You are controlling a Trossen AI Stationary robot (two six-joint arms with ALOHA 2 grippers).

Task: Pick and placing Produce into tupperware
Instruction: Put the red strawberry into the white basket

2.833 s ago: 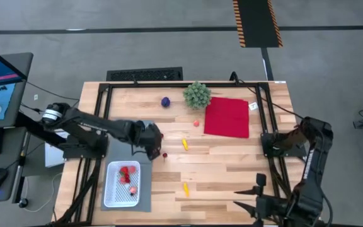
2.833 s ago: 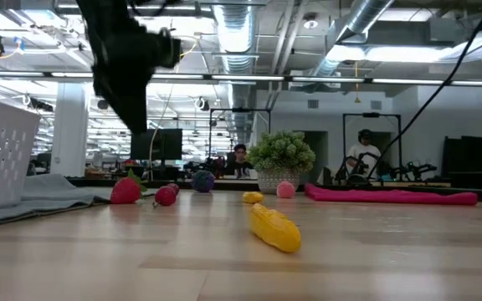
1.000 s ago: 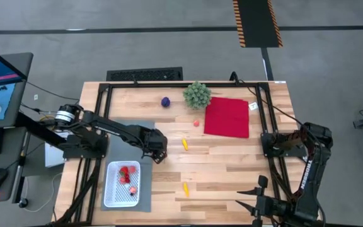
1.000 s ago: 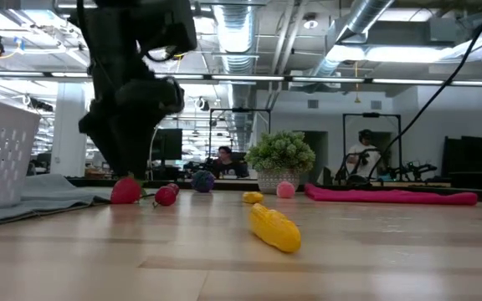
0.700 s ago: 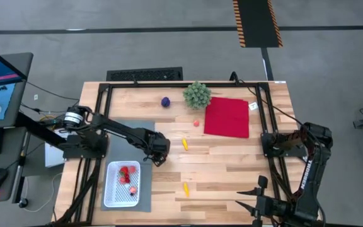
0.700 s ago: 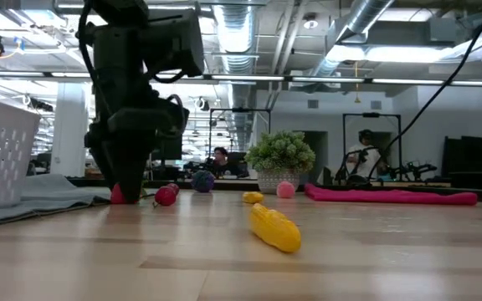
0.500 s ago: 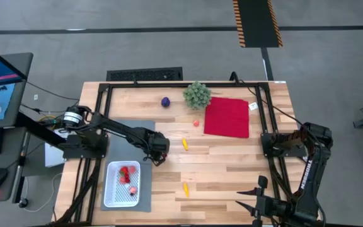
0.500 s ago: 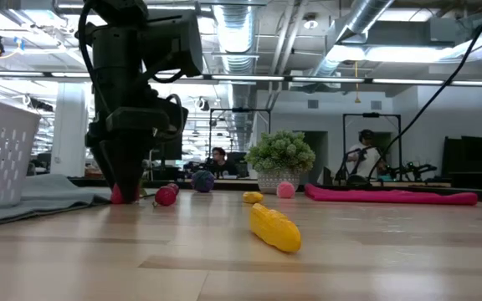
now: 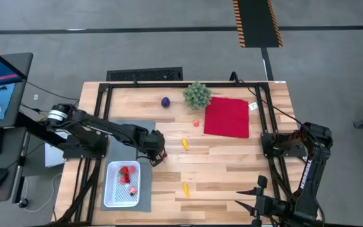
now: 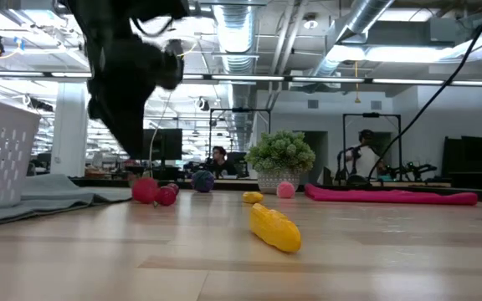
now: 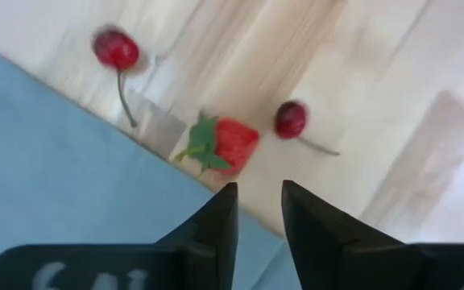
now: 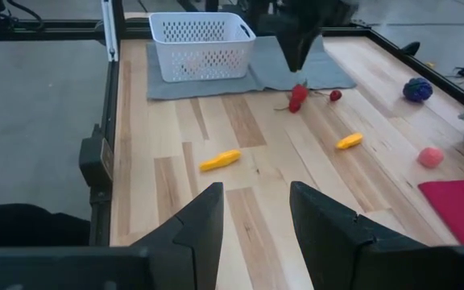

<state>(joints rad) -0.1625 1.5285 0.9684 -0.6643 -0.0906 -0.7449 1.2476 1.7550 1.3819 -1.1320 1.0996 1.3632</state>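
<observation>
The left gripper (image 9: 159, 155) hung above the counter (image 9: 232, 165) just right of the grey mat (image 9: 142, 126), its fingers (image 11: 216, 219) narrowly parted and pinching nothing. A strawberry (image 11: 227, 144) lay on the wood at the mat's edge, with cherries (image 11: 292, 119) beside it. The white tupperware (image 9: 121, 184) sat on the mat, nearer, holding red produce. The right gripper (image 12: 254, 211) waited at the counter's right side, fingers spread.

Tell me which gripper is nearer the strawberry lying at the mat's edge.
Left. The left gripper hangs just above the strawberry, not gripping it. The right gripper waits far across the table near its own base.
</observation>
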